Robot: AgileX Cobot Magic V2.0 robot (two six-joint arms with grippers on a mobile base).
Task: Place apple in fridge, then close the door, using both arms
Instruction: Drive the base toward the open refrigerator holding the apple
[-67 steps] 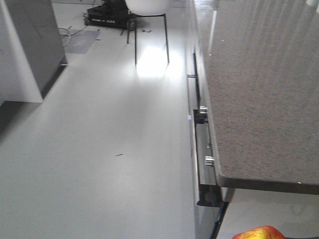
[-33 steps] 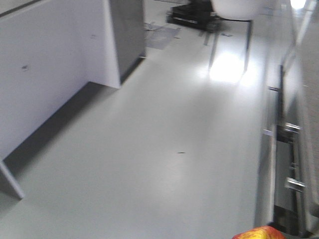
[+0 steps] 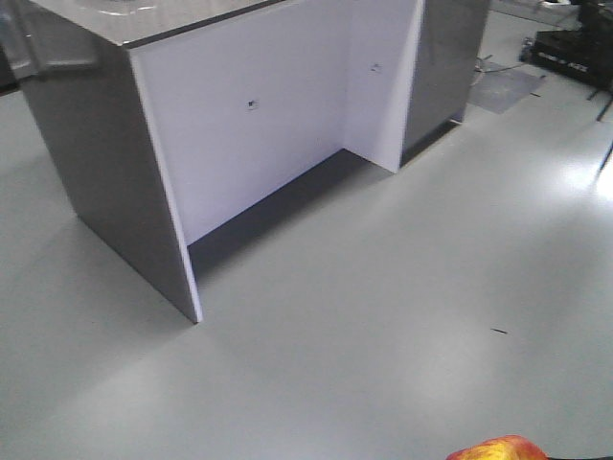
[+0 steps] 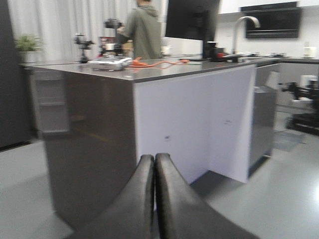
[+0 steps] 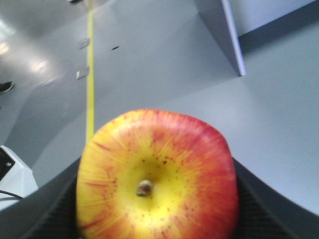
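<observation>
The apple (image 5: 157, 174), red streaked over yellow with its stem dimple facing the wrist camera, sits clamped in the right gripper (image 5: 157, 211), whose dark pads (image 5: 259, 209) press against both of its sides. It is carried low over a smooth grey floor (image 3: 383, 316) crossed by a yellow line (image 5: 90, 74). Two small marks on the counter's (image 3: 278, 125) white panel are too small to read. Its end panel is dark grey. On top lies an orange cable (image 4: 159, 62), with a tap (image 4: 244, 27) further along and a person (image 4: 144, 30) in a hooded top standing behind. A potted plant (image 4: 27, 44) stands by pale curtains. The left gripper (image 4: 154, 199) points at the counter, fingers pressed together with nothing between them.
</observation>
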